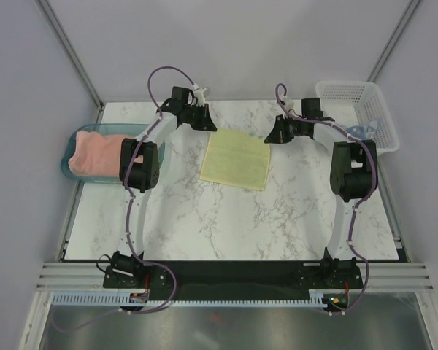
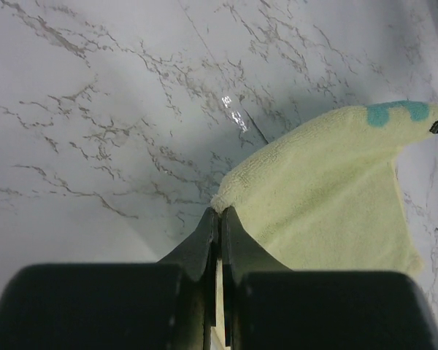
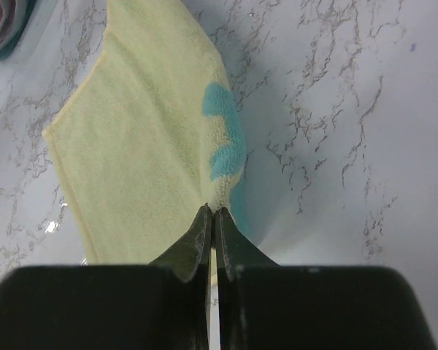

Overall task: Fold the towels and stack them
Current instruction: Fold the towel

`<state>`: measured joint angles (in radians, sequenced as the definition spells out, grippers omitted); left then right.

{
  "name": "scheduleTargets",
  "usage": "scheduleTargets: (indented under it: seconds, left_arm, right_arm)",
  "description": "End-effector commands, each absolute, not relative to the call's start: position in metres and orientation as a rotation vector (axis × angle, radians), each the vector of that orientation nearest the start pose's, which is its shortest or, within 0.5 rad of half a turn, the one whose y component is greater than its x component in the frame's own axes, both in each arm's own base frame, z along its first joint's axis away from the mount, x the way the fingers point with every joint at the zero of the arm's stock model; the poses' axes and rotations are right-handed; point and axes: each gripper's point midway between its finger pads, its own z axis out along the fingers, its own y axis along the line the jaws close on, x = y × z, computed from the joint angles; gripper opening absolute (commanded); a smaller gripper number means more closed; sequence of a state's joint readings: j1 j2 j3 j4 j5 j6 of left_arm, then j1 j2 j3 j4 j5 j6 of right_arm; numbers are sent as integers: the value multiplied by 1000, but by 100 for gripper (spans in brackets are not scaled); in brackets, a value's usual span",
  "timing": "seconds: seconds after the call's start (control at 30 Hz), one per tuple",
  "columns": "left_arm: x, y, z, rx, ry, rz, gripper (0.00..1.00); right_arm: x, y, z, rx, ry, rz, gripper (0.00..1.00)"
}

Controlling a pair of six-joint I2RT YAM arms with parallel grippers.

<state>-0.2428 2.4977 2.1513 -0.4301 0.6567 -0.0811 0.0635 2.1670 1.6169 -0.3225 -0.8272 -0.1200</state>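
A pale yellow towel (image 1: 236, 162) lies spread on the marble table (image 1: 204, 226), its two far corners lifted. My left gripper (image 1: 213, 128) is shut on the far left corner; in the left wrist view the jaws (image 2: 220, 211) pinch the yellow towel (image 2: 328, 189) at its tip. My right gripper (image 1: 269, 137) is shut on the far right corner, where a teal patch (image 3: 226, 138) shows on the yellow towel (image 3: 139, 146) just above the pinched tip (image 3: 212, 209). A salmon-pink towel (image 1: 96, 154) lies folded in the teal tray (image 1: 67, 157) at the left.
A white mesh basket (image 1: 358, 109) stands at the back right corner with something light blue (image 1: 361, 131) inside it. Grey walls and metal frame posts close in the table's back and sides.
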Motion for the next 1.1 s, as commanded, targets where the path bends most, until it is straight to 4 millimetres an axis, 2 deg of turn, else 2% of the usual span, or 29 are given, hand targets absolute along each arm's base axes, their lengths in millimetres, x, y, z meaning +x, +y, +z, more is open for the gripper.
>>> scheduleTargets:
  seconds: [0.0,0.3,0.37,0.4,0.43,0.57,0.67,0.7,0.77,0.8,0.83,0.9,0.97,1.03,1.07]
  left_arm:
    - [560,-256,126,585,2123,-918,2]
    - [536,-242,124,575,2163,-884,2]
    - [530,-242,124,585,2163,-888,2]
    - [528,-242,130,593,2146,-893,2]
    - [523,-242,125,599,2157,-900,2]
    - [513,-240,127,602,2156,-907,2]
    - [502,-238,129,600,2153,-907,2]
    - [497,-235,122,592,2171,-905,2]
    - [493,-234,131,593,2152,-896,2]
    - [487,-232,124,589,2167,-897,2]
    - [485,-233,134,595,2142,-895,2]
    - [476,-230,128,586,2158,-897,2]
    - [472,-230,133,587,2145,-899,2]
    - [461,-230,125,584,2166,-905,2]
    - [459,-231,128,588,2155,-904,2]
  right_arm:
    - [497,153,105,-630,2101,891,0]
    - [471,156,122,-636,2063,889,0]
    - [468,159,126,-637,2048,891,0]
    - [463,161,124,-643,2052,896,0]
    - [462,162,128,-646,2045,885,0]
    - [452,167,133,-647,2042,893,0]
    - [441,173,131,-655,2054,884,0]
    - [434,176,128,-658,2065,886,0]
    - [430,176,127,-657,2071,871,0]
    - [423,177,127,-653,2076,872,0]
    - [421,178,128,-652,2071,868,0]
    - [412,179,126,-642,2078,868,0]
    - [408,180,126,-626,2075,869,0]
    - [397,183,121,-628,2082,879,0]
    - [394,185,119,-625,2089,884,0]
